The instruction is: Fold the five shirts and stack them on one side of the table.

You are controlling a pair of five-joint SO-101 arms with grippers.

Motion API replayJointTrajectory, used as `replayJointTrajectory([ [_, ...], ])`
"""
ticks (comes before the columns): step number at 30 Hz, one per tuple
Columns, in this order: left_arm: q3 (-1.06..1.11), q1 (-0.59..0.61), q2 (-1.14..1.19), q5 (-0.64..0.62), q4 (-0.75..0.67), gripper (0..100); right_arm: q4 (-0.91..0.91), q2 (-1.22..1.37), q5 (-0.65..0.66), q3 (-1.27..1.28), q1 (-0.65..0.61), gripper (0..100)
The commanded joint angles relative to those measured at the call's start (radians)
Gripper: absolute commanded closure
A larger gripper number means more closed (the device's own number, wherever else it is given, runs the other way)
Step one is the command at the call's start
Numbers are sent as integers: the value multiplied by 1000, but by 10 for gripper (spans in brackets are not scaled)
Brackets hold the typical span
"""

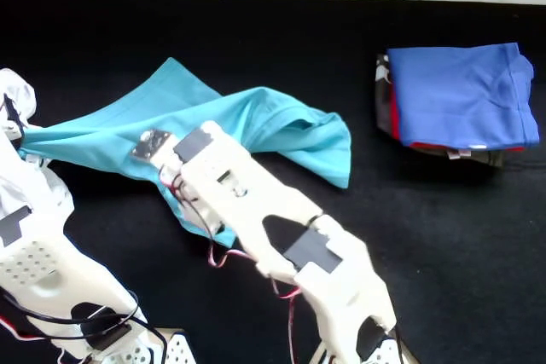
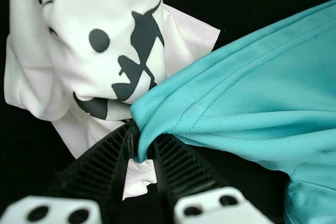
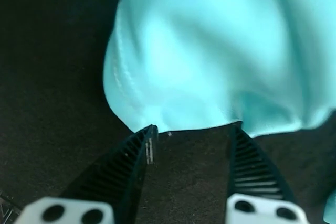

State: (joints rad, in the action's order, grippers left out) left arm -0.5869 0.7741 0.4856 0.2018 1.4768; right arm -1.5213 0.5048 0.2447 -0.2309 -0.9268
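A turquoise shirt [image 1: 256, 130] lies stretched and rumpled across the middle of the black table. My left gripper [image 2: 140, 145] is shut on a corner of the turquoise shirt [image 2: 247, 103] at the table's left edge, beside a crumpled white shirt with black print [image 2: 100, 40]. My right gripper [image 3: 191, 132] stands open, its black fingers [image 3: 131, 156] over bare table just in front of an edge of the turquoise shirt [image 3: 210, 51]. The right arm [image 1: 256, 210] lies over the shirt's middle. A stack of folded shirts [image 1: 461, 95], blue on top, sits at the right.
The white printed shirt [image 1: 15, 95] is bunched at the far left edge by the left arm [image 1: 34, 245]. Bare black table [image 1: 426, 236] lies in front of the folded stack and along the back.
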Motion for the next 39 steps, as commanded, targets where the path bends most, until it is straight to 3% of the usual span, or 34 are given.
replayJointTrajectory([
  [1, -38, 4, -5, 11, -9, 991, -5, 35, 5, -42, -53, 779],
  [18, -41, 10, -5, 11, -14, 991, -242, 371, 9, -495, 18, 789],
  [22, -41, 10, -5, 11, -11, 991, -240, 381, 18, -522, 48, 992],
  [27, -36, 5, -4, 11, -6, 991, -243, 372, 48, -521, 110, 993],
  [36, 110, -30, -8, 61, 0, 991, -243, 16, 48, -515, 303, 992],
  [39, 143, -84, -13, 68, 83, 991, -242, -111, 46, -515, 414, 992],
])
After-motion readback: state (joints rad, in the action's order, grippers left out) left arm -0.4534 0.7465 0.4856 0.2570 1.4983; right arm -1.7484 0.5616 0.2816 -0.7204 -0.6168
